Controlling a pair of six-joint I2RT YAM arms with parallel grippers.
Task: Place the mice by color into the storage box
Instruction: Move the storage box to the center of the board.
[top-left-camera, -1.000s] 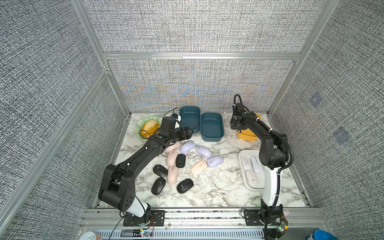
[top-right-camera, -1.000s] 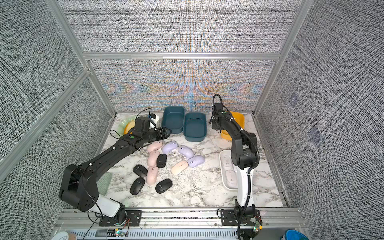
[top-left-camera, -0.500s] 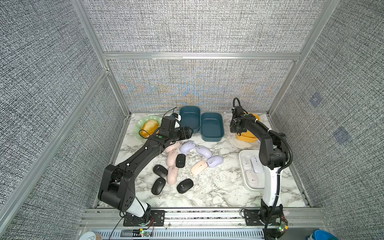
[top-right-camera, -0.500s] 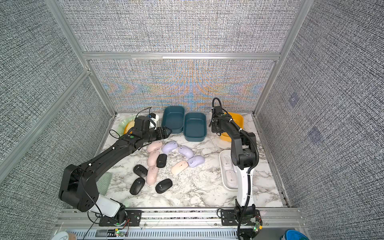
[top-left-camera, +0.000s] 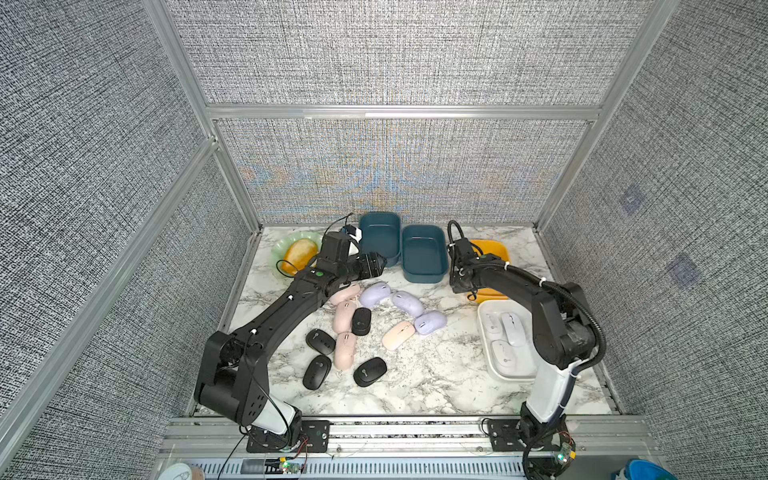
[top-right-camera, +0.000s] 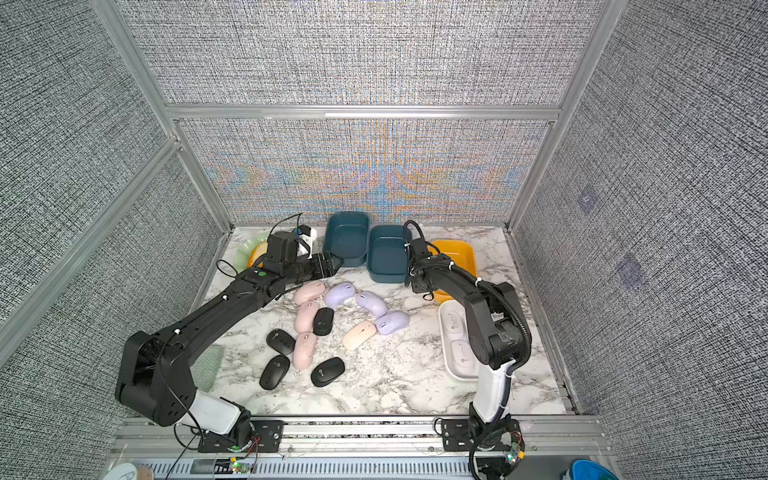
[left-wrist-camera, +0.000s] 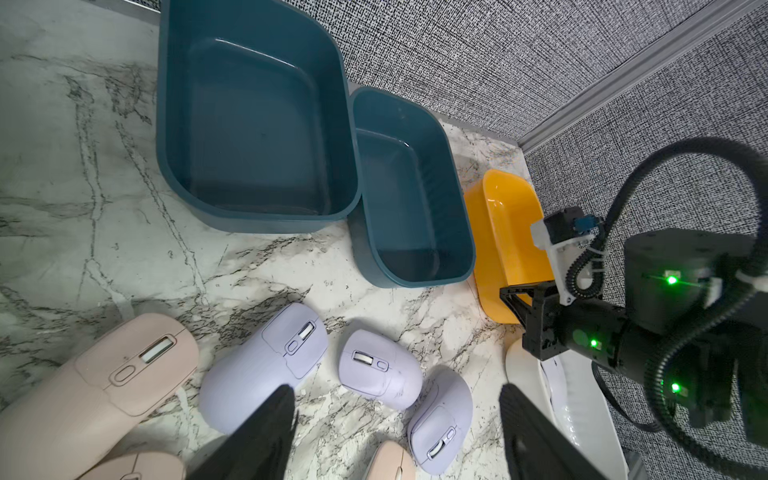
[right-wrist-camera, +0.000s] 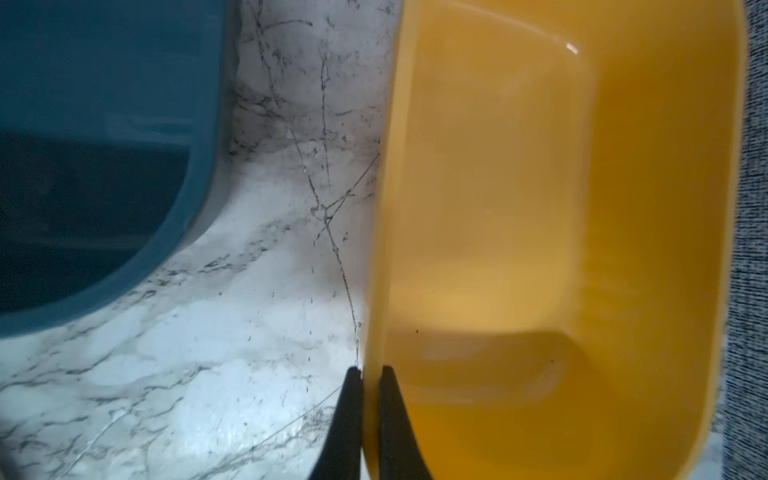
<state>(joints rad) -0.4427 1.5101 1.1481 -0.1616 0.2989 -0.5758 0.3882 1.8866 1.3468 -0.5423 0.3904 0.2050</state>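
Pink (top-left-camera: 344, 293), lilac (top-left-camera: 375, 293) and black mice (top-left-camera: 361, 321) lie loose mid-table in both top views. White mice (top-left-camera: 509, 328) lie in the white storage box (top-left-camera: 484, 353) at the right. My left gripper (top-left-camera: 380, 262) hovers open just behind the lilac mice (left-wrist-camera: 266, 365); in the left wrist view this left gripper (left-wrist-camera: 395, 390) holds nothing. My right gripper (right-wrist-camera: 371, 370) is shut on the left side wall of the orange storage box (right-wrist-camera: 540, 208), one finger inside and one outside. In a top view the right gripper (top-left-camera: 459, 286) points down at that box (top-left-camera: 494, 249).
Two empty teal boxes (top-left-camera: 379, 239) (top-left-camera: 423, 253) stand at the back, between the arms. A green plate (top-left-camera: 278, 253) with a bread loaf (top-left-camera: 300, 251) sits at the back left. Mesh walls enclose the table on three sides.
My right gripper has dropped toward the front and shut on the orange box's wall. The left arm and the mice have not moved.
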